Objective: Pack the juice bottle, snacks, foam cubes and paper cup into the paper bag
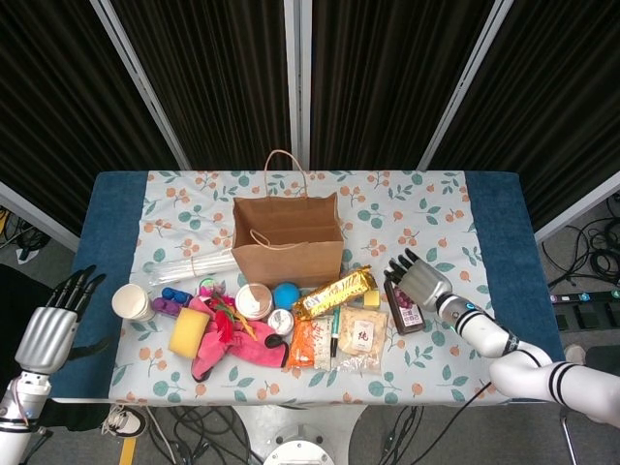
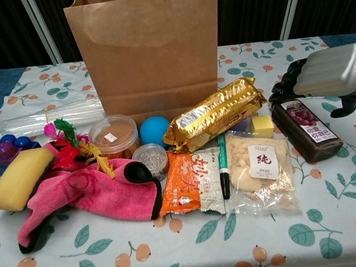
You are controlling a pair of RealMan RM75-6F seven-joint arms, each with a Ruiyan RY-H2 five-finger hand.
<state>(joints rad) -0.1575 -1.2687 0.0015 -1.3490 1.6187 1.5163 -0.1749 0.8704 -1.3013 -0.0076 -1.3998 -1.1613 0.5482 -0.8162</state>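
In the head view alone — left robot hand [image 1: 46, 334].

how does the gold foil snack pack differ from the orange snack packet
The gold foil snack pack is long and bulky, lying diagonally, propped above its neighbours; the orange snack packet is short and flat, lying on the floral tablecloth. Gold is shiny, orange matte with white print. Both are sealed and unpacked.
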